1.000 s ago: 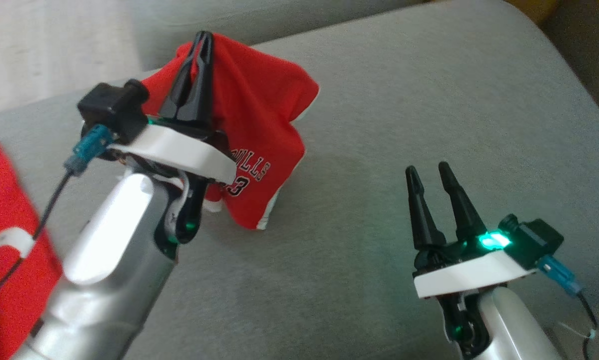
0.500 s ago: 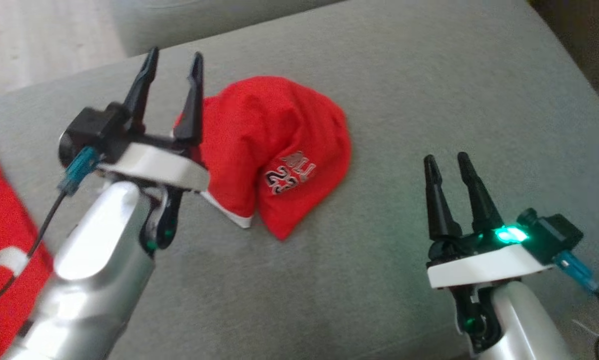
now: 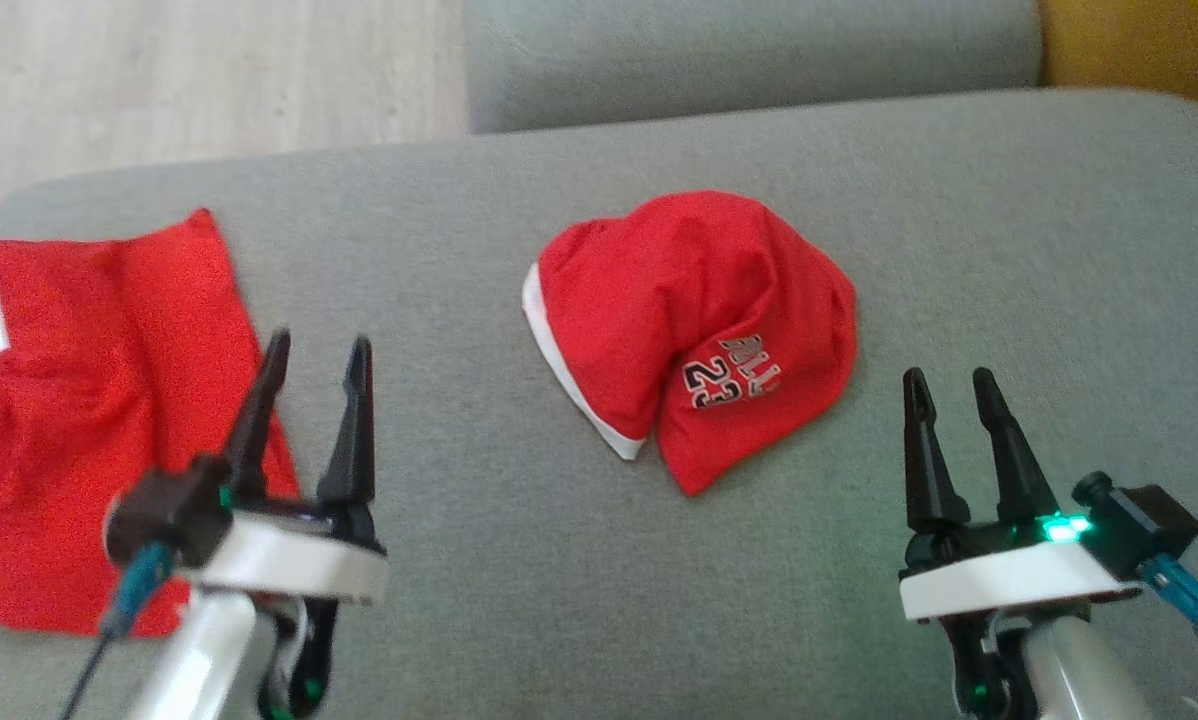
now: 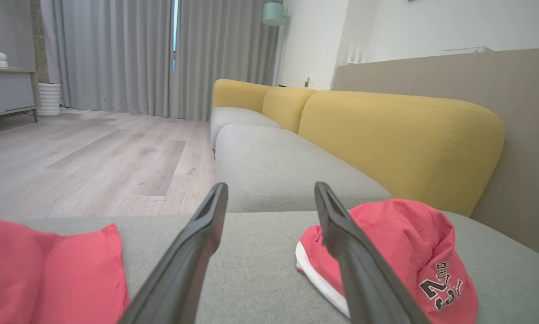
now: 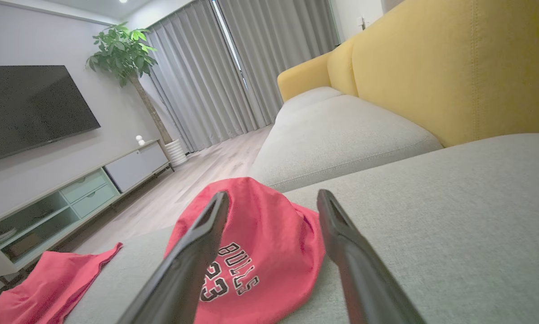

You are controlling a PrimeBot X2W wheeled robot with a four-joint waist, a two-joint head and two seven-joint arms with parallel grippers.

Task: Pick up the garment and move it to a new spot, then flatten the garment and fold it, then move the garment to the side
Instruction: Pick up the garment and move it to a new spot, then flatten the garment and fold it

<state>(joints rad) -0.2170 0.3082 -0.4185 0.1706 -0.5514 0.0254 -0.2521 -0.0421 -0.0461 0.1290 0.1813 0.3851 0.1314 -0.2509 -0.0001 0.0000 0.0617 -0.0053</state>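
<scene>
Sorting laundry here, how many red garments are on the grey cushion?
2. One crumpled red jersey at centre; one flatter red garment at far left. None seems hidden.

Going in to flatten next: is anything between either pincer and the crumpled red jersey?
Nothing visible. Only bare grey cushion separates the left pincer and the right pincer from the crumpled jersey. The other red garment lies on the far left, off both paths.

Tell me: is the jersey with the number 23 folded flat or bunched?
Bunched: the jersey lies in a rounded, rumpled heap on the grey sofa.
</scene>
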